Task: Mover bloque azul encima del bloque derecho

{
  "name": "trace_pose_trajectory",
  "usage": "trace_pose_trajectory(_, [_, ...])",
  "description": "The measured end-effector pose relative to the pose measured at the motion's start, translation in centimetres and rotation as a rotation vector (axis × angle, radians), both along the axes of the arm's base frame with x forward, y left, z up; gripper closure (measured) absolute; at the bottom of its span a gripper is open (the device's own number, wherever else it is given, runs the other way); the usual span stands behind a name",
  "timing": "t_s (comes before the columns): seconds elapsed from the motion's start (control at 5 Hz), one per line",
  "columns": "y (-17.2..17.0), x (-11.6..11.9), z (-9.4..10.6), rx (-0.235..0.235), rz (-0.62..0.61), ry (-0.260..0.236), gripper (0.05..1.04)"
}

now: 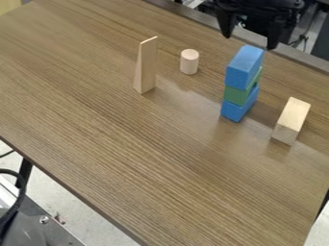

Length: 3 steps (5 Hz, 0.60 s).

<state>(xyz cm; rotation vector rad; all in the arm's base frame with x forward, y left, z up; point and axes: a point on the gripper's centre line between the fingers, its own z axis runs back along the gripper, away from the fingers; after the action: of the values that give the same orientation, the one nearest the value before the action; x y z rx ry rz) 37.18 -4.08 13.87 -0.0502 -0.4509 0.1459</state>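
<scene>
Pincer hangs at 1 o'clock, near table edge, tips apart.
Upper blue block sits toward its 6 o'clock.

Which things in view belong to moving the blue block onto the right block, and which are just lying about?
For the job:
top blue block, probably the one meant
pale block on the right
open gripper

Lying about:
green block, under the top blue one
lower blue block
tall wedge
short cylinder
</scene>
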Motion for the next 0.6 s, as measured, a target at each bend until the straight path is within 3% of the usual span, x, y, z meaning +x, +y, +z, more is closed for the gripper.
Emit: trace_pose_trajectory(0.6, [-0.08,1.03,-1.77,0.019,-0.029,0.014,0.084])
